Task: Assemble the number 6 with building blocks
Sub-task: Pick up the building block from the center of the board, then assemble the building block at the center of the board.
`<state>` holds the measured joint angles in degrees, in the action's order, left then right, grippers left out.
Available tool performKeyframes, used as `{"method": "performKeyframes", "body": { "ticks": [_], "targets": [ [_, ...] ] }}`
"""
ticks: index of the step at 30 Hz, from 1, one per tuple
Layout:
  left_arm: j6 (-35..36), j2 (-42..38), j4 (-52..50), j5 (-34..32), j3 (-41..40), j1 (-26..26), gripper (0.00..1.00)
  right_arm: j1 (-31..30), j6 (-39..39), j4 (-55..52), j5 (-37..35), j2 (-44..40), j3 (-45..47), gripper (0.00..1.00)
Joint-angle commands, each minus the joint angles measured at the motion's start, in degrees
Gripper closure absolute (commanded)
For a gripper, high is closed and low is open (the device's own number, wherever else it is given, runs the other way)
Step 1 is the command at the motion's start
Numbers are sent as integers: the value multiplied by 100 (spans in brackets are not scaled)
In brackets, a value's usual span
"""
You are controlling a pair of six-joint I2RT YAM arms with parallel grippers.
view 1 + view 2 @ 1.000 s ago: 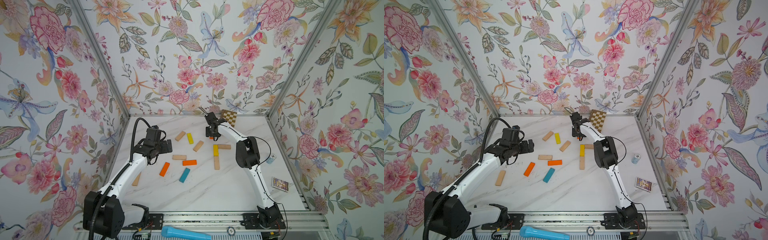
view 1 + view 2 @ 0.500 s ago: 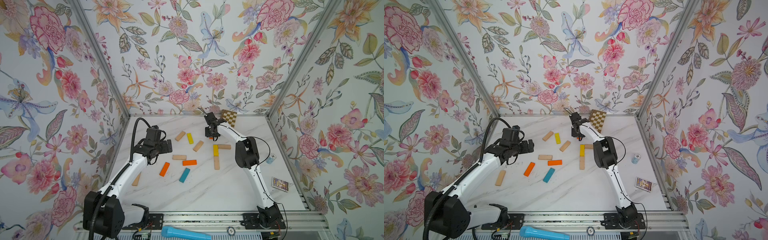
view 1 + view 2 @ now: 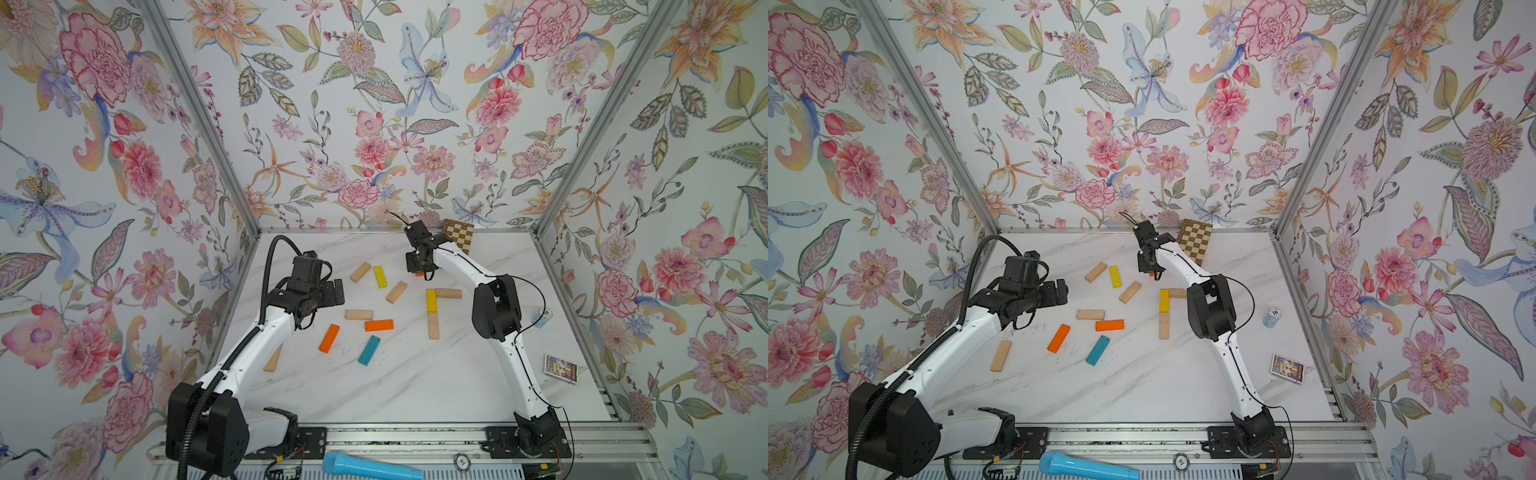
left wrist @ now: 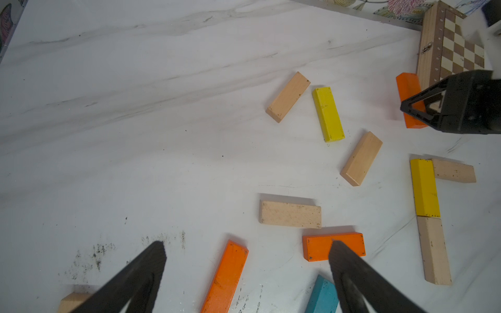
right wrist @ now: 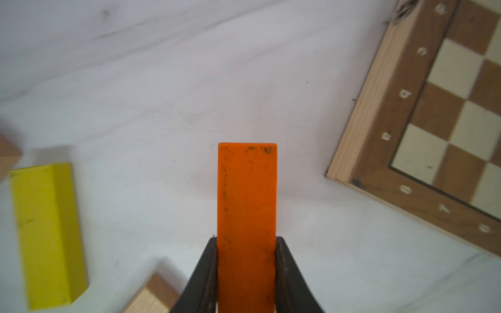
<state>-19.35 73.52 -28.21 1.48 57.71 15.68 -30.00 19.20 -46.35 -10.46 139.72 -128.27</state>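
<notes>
Operator: Which step is in hand?

Technician: Pick-up of the fourth piece. The right claw point(image 5: 246, 241) is clamped on the two long sides of an orange block point(image 5: 247, 189), toward one end. The block sits at the far side of the counter point(image 3: 374, 390), just beside the chequered board point(image 5: 433, 108). The views do not show whether the block is clear of the counter.

Operator: State of the left claw?

Technician: The left claw point(image 4: 246, 243) is spread wide and holds nothing. It hovers above the loose blocks point(image 3: 358, 314) on its own side of the counter.

Operator: Progress on the number 6 point(image 3: 1164, 311)?

Technician: About half, by estimate. A top view shows three pieces set:
- a yellow block point(image 3: 431, 300) and a beige block point(image 3: 433, 326) end to end, forming the stem;
- a top bar point(image 3: 448, 293), also beige, touching the far end of the yellow block and pointing toward the right arm's side.

The loop is not yet started.

Operator: Requirements for the next move?

Technician: Probable sequence:
1. Raise the orange block.
2. Carry it to the stem.
3. Turn it parallel with the top bar.
4. Lower it with one end against the stem.

Caution: the set pieces are unfixed. A low approach or a late release may push them out of line.
</notes>
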Motion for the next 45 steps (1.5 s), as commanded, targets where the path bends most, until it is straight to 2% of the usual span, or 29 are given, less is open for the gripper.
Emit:
{"method": "performKeyframes", "body": {
  "ticks": [1, 5, 9, 14, 20, 24, 31, 45],
  "targets": [
    [73, -168, 80, 155, 12, -45, 3, -75, -47, -94, -129, -1251, 543, 80],
    [64, -264, 93, 245, -3, -47, 3, -95, 244, -85, -392, -2365, 1814, 80],
    [48, -403, 131, 330, -47, -45, 2, -92, 872, 18, -826, -3727, 3521, 79],
    [-38, -470, 206, 550, -50, -46, 3, 144, 2509, 63, -1359, -5136, 5334, 79],
    [-149, -480, 272, 787, -76, -47, 4, 240, 4257, 819, -1207, -6264, 6927, 74],
    [-174, -533, 289, 890, -107, -38, 4, 265, 5120, 1160, -993, -6301, 7425, 76],
    [-157, -620, 307, 907, -129, -39, 4, 216, 6361, 1585, -533, -5591, 7527, 76],
    [-164, -611, 324, 916, -181, -13, 4, -102, 8234, 1732, -379, -4117, 6805, 76]
  ]
}}
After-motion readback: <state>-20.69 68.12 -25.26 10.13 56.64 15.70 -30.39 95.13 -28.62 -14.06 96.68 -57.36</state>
